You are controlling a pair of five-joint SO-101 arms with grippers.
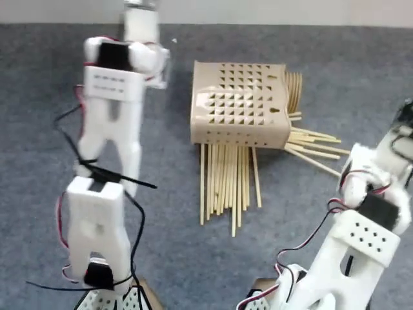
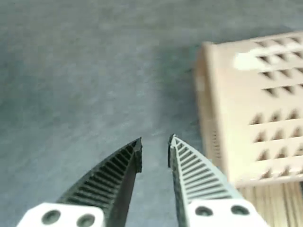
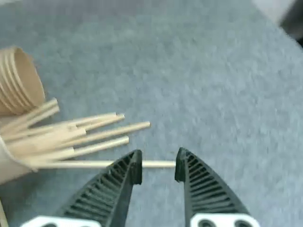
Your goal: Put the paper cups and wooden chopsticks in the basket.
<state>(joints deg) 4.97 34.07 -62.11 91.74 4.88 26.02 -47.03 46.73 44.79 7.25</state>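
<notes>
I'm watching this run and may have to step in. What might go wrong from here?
The basket lies tipped on the chopsticks, so tugging them may drag it. The open right end effector hangs over one thin stick flat on the carpet; it may slip out. The open left end effector beside the basket may shove it instead of righting it.
</notes>
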